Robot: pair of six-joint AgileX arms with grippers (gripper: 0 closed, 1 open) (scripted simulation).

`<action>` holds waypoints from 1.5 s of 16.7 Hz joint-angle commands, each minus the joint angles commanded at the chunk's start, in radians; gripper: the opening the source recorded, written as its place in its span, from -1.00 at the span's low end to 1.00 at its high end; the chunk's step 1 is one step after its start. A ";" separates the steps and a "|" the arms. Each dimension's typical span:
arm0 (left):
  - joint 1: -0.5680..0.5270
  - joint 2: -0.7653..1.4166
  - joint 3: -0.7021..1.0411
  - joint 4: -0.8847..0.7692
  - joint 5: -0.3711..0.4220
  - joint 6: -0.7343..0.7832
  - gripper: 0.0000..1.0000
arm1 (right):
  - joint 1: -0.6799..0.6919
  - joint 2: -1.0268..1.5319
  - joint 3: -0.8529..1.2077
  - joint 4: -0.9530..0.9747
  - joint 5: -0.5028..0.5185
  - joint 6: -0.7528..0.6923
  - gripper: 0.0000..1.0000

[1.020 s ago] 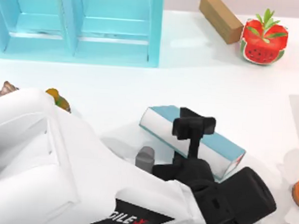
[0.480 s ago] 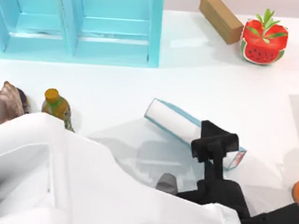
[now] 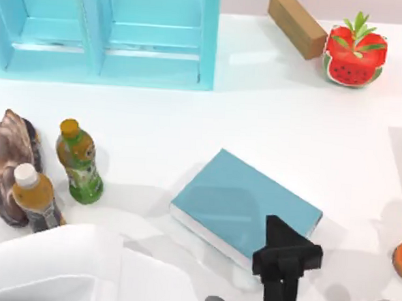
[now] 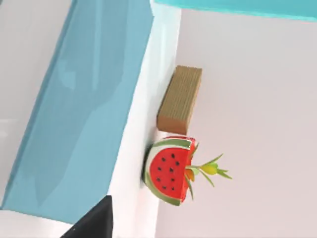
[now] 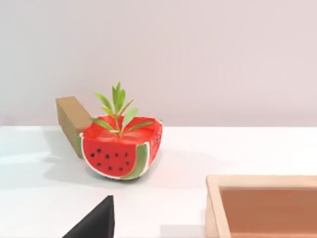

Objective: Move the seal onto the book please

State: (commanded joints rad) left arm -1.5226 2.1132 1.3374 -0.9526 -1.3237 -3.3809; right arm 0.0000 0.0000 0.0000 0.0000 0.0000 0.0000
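White table [image 3: 271, 121]: book [image 3: 246, 201] lies flat just beyond left gripper [image 3: 287, 255].

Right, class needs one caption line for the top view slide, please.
Left gripper hangs over the teal book lying flat mid-table, two bottles and a shell at left, blue shelf unit behind.

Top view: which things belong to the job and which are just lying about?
Job: book; left gripper over its near edge.
Lying about: green bottle; white-capped bottle; shell; blue shelf; brown block; watermelon.
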 joint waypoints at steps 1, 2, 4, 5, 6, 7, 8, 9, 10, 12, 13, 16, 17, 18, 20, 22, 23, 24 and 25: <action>-0.020 0.007 0.005 -0.081 0.009 -0.066 1.00 | 0.000 0.000 0.000 0.000 0.000 0.000 1.00; -0.039 0.014 0.007 -0.153 0.020 -0.126 1.00 | 0.000 0.000 0.000 0.000 0.000 0.000 1.00; -0.071 0.029 0.004 -0.265 0.045 -0.224 1.00 | 0.000 0.000 0.000 0.000 0.000 0.000 1.00; -0.083 0.035 0.001 -0.307 0.057 -0.260 1.00 | 0.000 0.000 0.000 0.000 0.000 0.000 1.00; -0.092 0.041 -0.003 -0.338 0.067 -0.287 1.00 | 0.000 0.000 0.000 0.000 0.000 0.000 1.00; -0.098 0.046 -0.006 -0.359 0.074 -0.305 1.00 | 0.000 0.000 0.000 0.000 0.000 0.000 1.00; -0.102 0.049 -0.007 -0.369 0.078 -0.313 1.00 | 0.000 0.000 0.000 0.000 0.000 0.000 1.00; -0.102 0.049 -0.007 -0.369 0.078 -0.313 1.00 | 0.000 0.000 0.000 0.000 0.000 0.000 1.00; -0.102 0.049 -0.007 -0.369 0.078 -0.313 1.00 | 0.000 0.000 0.000 0.000 0.000 0.000 1.00; -0.096 0.046 -0.005 -0.368 0.076 -0.312 1.00 | 0.000 0.000 0.000 0.000 0.000 0.000 1.00; -0.096 0.046 -0.005 -0.368 0.076 -0.312 1.00 | 0.000 0.000 0.000 0.000 0.000 0.000 1.00; -0.070 0.016 -0.013 -0.331 0.081 -0.267 1.00 | 0.000 0.000 0.000 0.000 0.000 0.000 1.00; -0.051 -0.005 -0.020 -0.306 0.085 -0.234 1.00 | 0.000 0.000 0.000 0.000 0.000 0.000 1.00; -0.028 -0.030 -0.028 -0.275 0.090 -0.195 1.00 | 0.000 0.000 0.000 0.000 0.000 0.000 1.00; 0.034 -0.095 -0.049 -0.196 0.107 -0.086 1.00 | 0.000 0.000 0.000 0.000 0.000 0.000 1.00; 0.109 -0.174 -0.077 -0.102 0.130 0.051 1.00 | 0.000 0.000 0.000 0.000 0.000 0.000 1.00; 0.152 -0.220 -0.093 -0.051 0.144 0.130 1.00 | 0.000 0.000 0.000 0.000 0.000 0.000 1.00; 0.196 -0.269 -0.111 0.003 0.161 0.214 1.00 | 0.000 0.000 0.000 0.000 0.000 0.000 1.00; 0.245 -0.323 -0.132 0.060 0.180 0.305 1.00 | 0.000 0.000 0.000 0.000 0.000 0.000 1.00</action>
State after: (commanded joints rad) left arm -1.2773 1.7904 1.2053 -0.8928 -1.1434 -3.0754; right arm 0.0000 0.0000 0.0000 0.0000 0.0000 0.0000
